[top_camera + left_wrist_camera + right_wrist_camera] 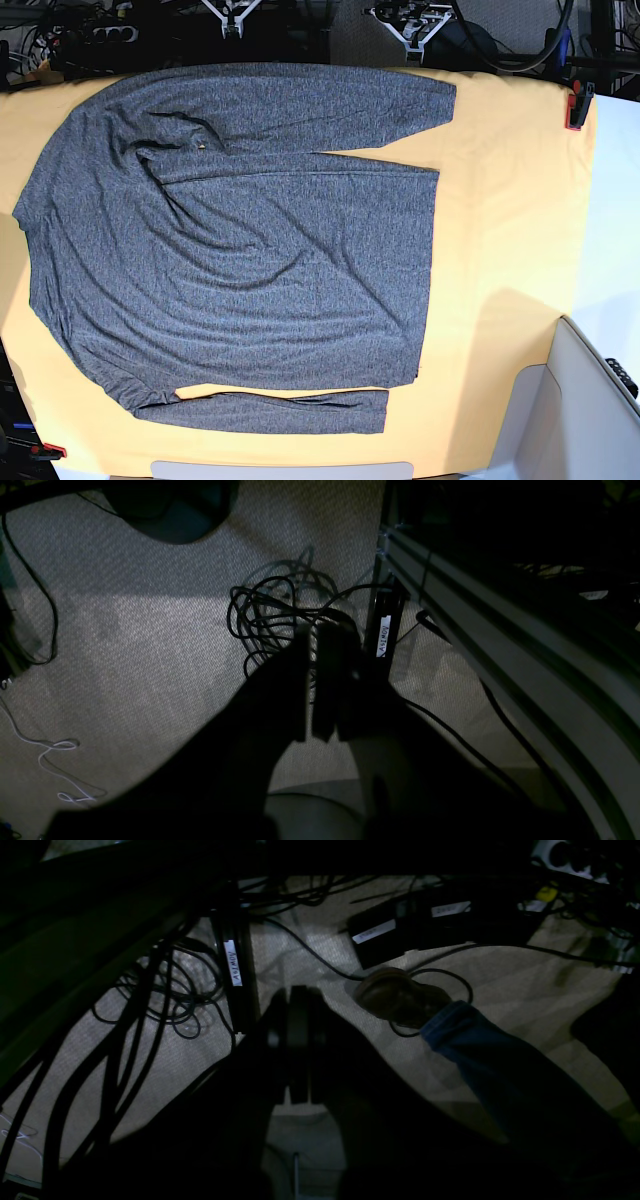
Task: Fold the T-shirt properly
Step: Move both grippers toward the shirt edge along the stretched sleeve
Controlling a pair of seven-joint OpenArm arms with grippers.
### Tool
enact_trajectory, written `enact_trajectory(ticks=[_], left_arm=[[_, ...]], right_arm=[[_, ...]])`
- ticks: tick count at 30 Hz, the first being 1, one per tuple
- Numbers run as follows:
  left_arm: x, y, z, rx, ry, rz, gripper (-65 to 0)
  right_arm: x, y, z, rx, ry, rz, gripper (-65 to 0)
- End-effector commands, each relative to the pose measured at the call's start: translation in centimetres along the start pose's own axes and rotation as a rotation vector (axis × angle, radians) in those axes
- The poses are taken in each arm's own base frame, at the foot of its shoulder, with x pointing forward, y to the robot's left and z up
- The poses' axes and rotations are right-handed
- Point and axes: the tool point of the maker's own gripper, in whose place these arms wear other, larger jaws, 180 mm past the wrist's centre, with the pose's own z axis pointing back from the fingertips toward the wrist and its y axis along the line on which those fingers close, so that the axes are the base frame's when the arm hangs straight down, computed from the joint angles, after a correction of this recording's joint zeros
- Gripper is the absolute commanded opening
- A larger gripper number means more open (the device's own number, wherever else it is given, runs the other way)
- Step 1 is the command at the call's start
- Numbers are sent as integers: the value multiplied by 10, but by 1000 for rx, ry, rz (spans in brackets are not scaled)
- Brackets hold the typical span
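Base view shows the T-shirt (240,240) spread flat across the left and middle of the frame, resting on the yellow-orange cloth (500,250) that covers the desk. Its collar sits toward the upper left, the hem runs down a straight line right of centre, one long sleeve stretches along the top edge and the other lies along the bottom edge, a thin strip of cloth showing between it and the body. Laid out this open, the garment looks ready for a first fold rather than part-way through one, so I judge that no folding shows yet. Red clamps (577,108) at the upper right and lower left corners pin the cloth, presumably so it stays put when fabric is dragged.

Neither arm appears over the desk. Both wrist views look down at the carpet (125,645) beside the desk frame, among coiled black cables (270,615), which suggests the arms hang parked below the work surface. The left gripper (315,680) is clenched with nothing in it, and the right gripper (297,1040) is likewise closed and empty. In the right wrist view a shoe (395,995) and a jeans leg stand on the carpet nearby
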Motion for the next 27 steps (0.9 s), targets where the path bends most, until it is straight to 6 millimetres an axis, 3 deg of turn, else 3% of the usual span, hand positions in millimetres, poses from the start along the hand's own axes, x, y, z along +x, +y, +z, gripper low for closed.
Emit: enact_trajectory(ticks=[1, 15, 19, 27], left_arm=[[1, 2, 0, 3, -4, -4, -649], [-10, 3, 1, 3, 13, -4, -649], [7, 4, 1, 6, -36, -4, -650], [-19, 17, 22, 31, -131, -12, -650]], right_arm=[[-2, 3, 0, 3, -4, 4, -649], [-11, 3, 1, 5, 10, 4, -650], [-12, 0, 1, 0, 7, 5, -650], [-35, -7, 18, -16, -68, -3, -650]])
